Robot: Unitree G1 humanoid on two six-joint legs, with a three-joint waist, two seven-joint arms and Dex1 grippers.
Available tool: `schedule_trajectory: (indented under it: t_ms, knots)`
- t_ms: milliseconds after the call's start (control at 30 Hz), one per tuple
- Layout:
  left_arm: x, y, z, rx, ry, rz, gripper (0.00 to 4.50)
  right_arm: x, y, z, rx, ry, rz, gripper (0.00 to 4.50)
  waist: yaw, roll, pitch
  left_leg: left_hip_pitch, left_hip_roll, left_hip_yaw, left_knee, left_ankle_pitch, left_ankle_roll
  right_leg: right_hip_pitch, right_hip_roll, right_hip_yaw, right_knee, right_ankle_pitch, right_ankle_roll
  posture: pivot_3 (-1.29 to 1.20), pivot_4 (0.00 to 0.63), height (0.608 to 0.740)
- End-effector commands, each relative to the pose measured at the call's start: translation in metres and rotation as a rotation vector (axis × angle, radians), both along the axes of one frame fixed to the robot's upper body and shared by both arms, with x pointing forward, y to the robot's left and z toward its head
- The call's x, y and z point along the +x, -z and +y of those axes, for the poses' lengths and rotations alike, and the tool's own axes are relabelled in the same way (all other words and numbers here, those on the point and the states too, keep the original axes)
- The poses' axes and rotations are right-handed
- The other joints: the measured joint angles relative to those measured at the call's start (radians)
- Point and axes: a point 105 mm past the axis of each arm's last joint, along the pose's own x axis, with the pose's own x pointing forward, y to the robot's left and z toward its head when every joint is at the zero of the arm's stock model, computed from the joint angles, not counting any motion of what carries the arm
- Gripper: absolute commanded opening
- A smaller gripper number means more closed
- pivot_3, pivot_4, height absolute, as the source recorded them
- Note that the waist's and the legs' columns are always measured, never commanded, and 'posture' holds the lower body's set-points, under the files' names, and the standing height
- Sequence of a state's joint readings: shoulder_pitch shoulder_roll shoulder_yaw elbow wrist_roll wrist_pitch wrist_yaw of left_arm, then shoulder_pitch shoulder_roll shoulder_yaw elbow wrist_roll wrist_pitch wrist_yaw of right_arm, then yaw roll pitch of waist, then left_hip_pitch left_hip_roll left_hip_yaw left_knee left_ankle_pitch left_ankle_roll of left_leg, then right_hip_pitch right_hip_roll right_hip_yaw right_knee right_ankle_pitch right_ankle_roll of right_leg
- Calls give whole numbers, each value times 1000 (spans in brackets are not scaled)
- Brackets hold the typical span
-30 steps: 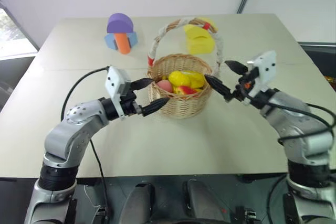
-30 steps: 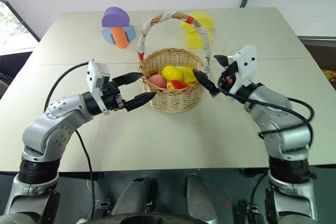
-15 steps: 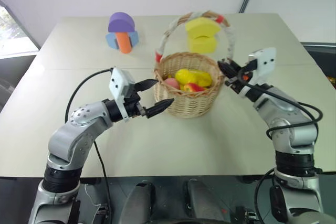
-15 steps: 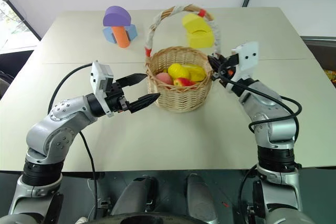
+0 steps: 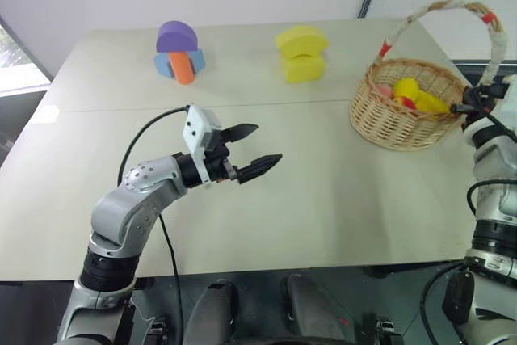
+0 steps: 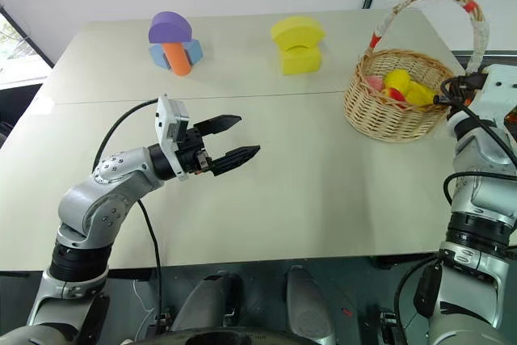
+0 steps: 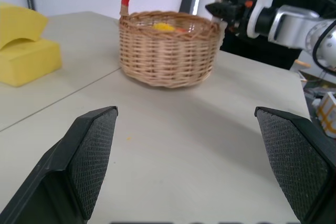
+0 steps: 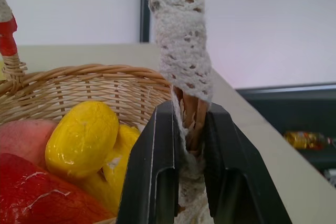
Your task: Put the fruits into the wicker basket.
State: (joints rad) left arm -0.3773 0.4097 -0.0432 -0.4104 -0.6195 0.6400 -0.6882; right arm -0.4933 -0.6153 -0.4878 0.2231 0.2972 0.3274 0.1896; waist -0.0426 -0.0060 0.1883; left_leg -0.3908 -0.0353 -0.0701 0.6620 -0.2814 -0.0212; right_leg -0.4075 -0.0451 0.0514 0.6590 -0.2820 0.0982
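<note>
Since my right pincer (image 8: 181, 182) is clamped on the white-wrapped handle base of the round tan wicker basket (image 6: 388, 107), I judge it steadies that fruit-filled basket near the table's (image 5: 323, 199) right edge, while my left pincer (image 6: 229, 138) hangs apart, empty.

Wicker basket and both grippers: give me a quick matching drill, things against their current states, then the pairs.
Things:
1. wicker basket
2. left gripper
3. right gripper
4. yellow foam blocks

States:
A. open, holding nothing
B. shut on the handle's base
C. stacked at the table's far side
D. holds fruits, near the table's right edge

Pairs: 1-D, 2-A, 3-B, 4-C
</note>
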Motion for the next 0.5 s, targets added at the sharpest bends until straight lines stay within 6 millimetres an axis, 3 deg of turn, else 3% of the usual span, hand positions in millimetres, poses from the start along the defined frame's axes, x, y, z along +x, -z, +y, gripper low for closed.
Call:
schedule_trajectory:
  t_ms: [33, 167, 267, 367, 500]
  knots:
    - [-1, -8, 0, -11, 4, -46, 4500, -9, -30, 2, -39, -20, -105, 1973, 0, 0, 0, 0, 0, 0, 0, 0, 0, 0, 0, 0, 0, 0, 0, 0, 150, 740]
    - [1, -5, 4, -5, -12, -40, 4500, -20, -38, 4, -102, -8, -107, 3843, 5, 0, 0, 0, 0, 0, 1, 0, 0, 0, 0, 0, 1, 0, 0, 0, 150, 740]
    - [5, -2, 13, -3, -46, -31, 4500, -41, -34, -2, -132, -20, -81, 3843, 15, 0, 0, 0, -1, 0, 1, 0, 0, 0, 0, 0, 1, 0, 0, 0, 150, 740]
    - [11, 5, 24, 10, -92, -19, 4500, -59, -14, -3, -182, -97, 14, 3843, 31, 0, 0, 0, -1, -1, 1, 0, 1, 1, -1, 0, 0, 0, 0, 0, 150, 740]
    - [21, 24, 44, 55, -181, -6, 4500, -77, 3, 42, -207, -401, 53, 3843, 26, 0, 0, 0, -1, -1, 1, -1, 1, 2, -1, 0, -2, 0, 0, 0, 150, 740]
